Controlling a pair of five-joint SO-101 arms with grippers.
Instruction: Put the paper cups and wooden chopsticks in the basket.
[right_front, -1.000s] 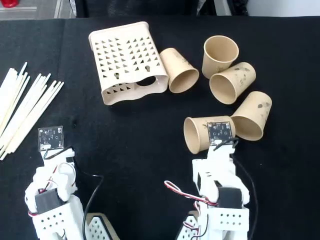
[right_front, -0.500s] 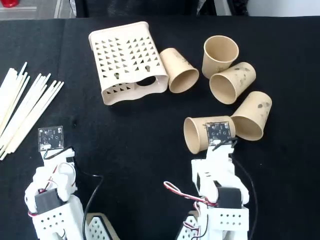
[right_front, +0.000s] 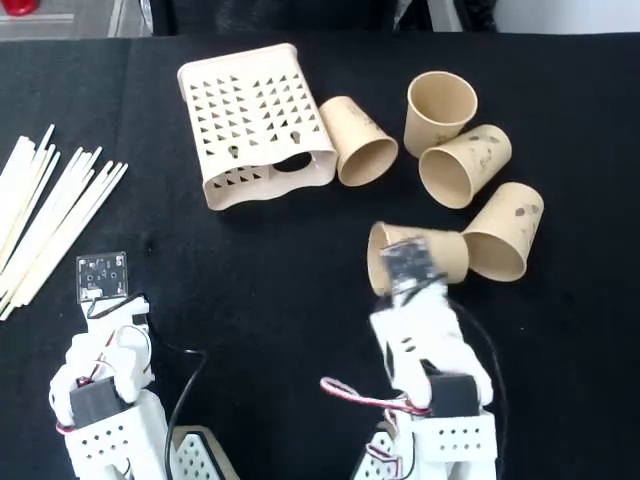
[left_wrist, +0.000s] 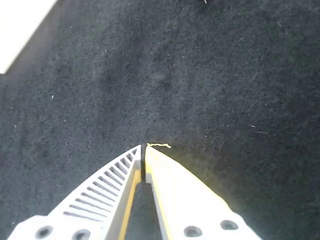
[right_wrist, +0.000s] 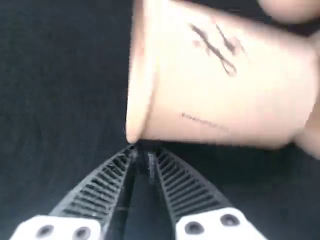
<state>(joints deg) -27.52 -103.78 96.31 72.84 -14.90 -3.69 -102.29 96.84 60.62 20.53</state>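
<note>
The right gripper (right_wrist: 146, 156), jaws pinched together and empty, sits just before the nearest paper cup (right_wrist: 220, 85), which lies on its side crosswise, rim toward the robot's left.

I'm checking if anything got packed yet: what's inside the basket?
The basket shows only darkness through its holes and open end. Its wall hides most of the inside.

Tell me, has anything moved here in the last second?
The right arm swung slightly to its left, above the paper cup lying on its side. Its end effector, shut, sits at that cup's rim. Nothing was grasped or released. The left arm, basket, chopsticks and other four cups stayed put.
</note>
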